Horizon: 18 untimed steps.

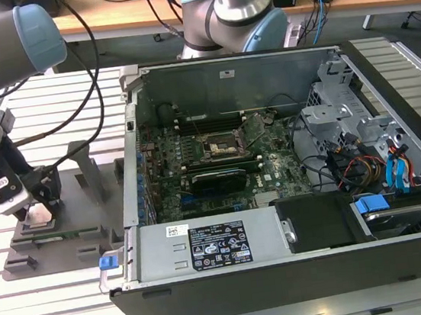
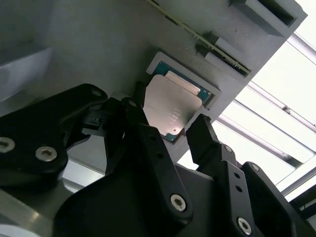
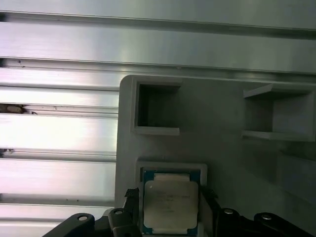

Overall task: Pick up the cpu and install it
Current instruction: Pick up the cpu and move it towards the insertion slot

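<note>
In both wrist views you are looking past the gripper (image 2: 170,116) (image 3: 170,193), and its black fingers (image 2: 148,140) are standing spread, one on each side of the cpu (image 2: 173,101) (image 3: 170,205). Whether the pads are touching its edges, I cannot tell. The cpu is lying flat, silver top upward, in a square pocket of the grey fixture plate (image 3: 222,113). This plate is resting on the slotted aluminium table (image 3: 59,133).

In the exterior view the gripper (image 1: 36,209) is hanging low over the plate (image 1: 67,244) at the exterior view's left. Toward the exterior view's right the open computer case (image 1: 286,271) is lying, and the cpu socket (image 1: 221,147) on its motherboard is showing a raised bracket. Behind the case, the base of a second arm (image 1: 231,9) is standing in front of a wooden desk (image 1: 124,14).
</note>
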### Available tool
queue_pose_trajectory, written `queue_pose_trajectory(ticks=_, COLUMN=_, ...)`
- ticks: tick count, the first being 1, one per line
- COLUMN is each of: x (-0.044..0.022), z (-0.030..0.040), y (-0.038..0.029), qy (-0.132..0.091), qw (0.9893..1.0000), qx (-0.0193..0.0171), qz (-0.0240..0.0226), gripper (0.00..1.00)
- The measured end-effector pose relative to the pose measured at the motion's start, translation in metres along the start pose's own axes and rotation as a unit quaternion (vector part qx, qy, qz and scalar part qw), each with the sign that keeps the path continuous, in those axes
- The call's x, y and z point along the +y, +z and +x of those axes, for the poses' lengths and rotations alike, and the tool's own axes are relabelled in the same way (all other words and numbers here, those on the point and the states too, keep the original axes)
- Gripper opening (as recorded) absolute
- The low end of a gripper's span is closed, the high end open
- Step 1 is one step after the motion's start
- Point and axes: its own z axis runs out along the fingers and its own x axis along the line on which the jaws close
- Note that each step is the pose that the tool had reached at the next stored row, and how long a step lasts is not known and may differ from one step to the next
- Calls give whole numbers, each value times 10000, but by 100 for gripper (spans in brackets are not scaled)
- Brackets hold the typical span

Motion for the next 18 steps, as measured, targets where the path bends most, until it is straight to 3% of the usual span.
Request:
queue_pose_trajectory(ticks=4, x=0, z=-11, y=31, qy=-19, qw=10000, qx=-1, qz=-1, gripper=60)
queue_pose_trajectory(ticks=8, x=-1, z=-19, y=30, qy=-19, qw=10000, qx=2, qz=0, gripper=60)
queue_pose_trajectory(ticks=10, x=-1, z=-20, y=30, qy=-19, qw=10000, qx=1, qz=0, gripper=55)
queue_pose_trajectory(ticks=18, x=-1, z=-27, y=31, qy=-19, qw=10000, qx=0, qz=0, gripper=55)
